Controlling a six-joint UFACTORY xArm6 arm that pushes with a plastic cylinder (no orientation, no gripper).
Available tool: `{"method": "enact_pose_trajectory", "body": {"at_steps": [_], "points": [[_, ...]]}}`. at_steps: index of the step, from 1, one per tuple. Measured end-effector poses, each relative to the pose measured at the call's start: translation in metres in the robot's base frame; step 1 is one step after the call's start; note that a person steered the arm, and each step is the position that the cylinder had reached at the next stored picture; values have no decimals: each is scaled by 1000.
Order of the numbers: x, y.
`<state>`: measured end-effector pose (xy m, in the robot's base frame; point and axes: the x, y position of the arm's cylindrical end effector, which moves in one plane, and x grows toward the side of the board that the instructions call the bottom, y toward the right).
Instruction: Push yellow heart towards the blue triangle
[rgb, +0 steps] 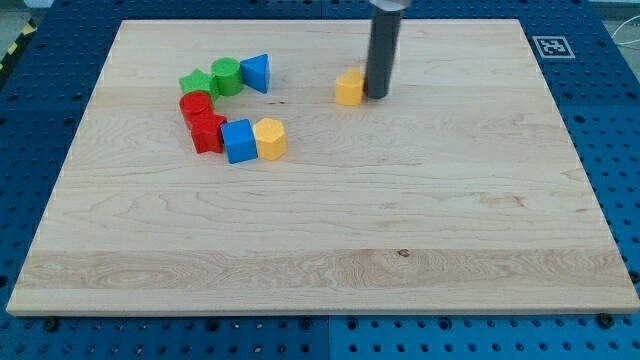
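While the rod hangs upright from the view's top, my tip (378, 96) touches the right side of the yellow heart (349, 88), upper centre of the worktop (420, 230). No end effector, so no jaw state. Blue triangle (257, 72) well left. Eight blocks: two each of red, green, blue, yellow.
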<state>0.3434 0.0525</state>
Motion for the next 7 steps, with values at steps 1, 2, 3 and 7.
{"method": "enact_pose_trajectory", "body": {"at_steps": [1,2,3,7], "points": [[0,-24],[6,-17],[16,-27],[6,-59]]}}
